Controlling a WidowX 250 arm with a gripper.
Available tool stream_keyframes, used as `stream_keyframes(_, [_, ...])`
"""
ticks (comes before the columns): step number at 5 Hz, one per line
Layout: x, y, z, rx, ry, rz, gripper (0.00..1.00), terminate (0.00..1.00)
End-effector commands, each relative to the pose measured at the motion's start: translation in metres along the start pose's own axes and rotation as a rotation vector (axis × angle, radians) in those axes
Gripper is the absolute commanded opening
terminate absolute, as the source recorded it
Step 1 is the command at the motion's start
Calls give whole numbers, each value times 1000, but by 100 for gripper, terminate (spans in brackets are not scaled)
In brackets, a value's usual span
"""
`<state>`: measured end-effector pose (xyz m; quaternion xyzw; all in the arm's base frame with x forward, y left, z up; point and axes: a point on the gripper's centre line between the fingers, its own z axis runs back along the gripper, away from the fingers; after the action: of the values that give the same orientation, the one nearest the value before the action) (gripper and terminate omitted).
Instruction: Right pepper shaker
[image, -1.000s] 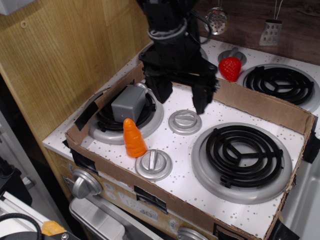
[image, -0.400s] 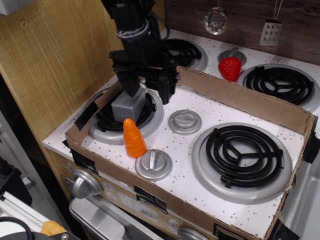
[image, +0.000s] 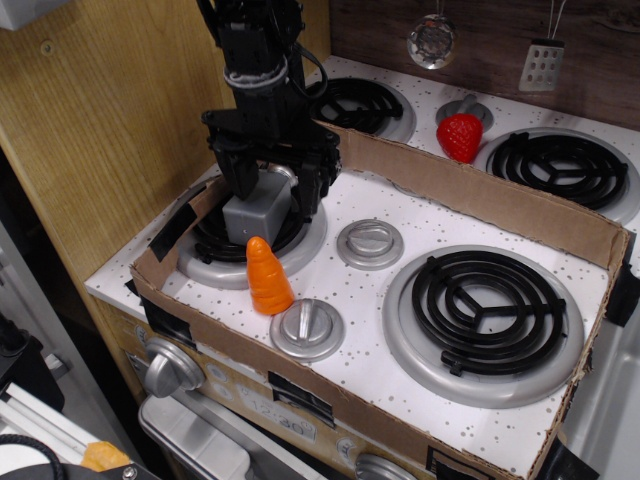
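Note:
The pepper shaker (image: 255, 218) is a small matte grey block lying on the front left burner (image: 225, 258) of the toy stove. Its silver cap shows at the far end, between my gripper's fingers. My black gripper (image: 273, 190) is lowered over the shaker with its fingers open, one finger (image: 238, 178) at the shaker's left side and one finger (image: 308, 185) at its right. I cannot tell if the fingers touch it.
An orange cone toy (image: 268, 277) stands just in front of the shaker. Flat silver knobs (image: 369, 243) (image: 307, 328) lie on the stove top. A cardboard wall (image: 480, 200) rings the front burners. A red strawberry (image: 460, 136) sits at the back. A wooden panel (image: 120, 110) stands at the left.
My gripper has moved left and down, from above the middle of the stove to straddling the pepper shaker. The shaker and cone have not moved.

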<state>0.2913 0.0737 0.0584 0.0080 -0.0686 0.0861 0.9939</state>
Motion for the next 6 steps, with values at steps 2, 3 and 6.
stream_keyframes(2, [5,16,-4,24,-57,6,100,0])
stream_keyframes(3, [3,24,-11,33,-59,-1,100,0])
stream_keyframes(6, [3,27,-23,18,-53,17,0,0])
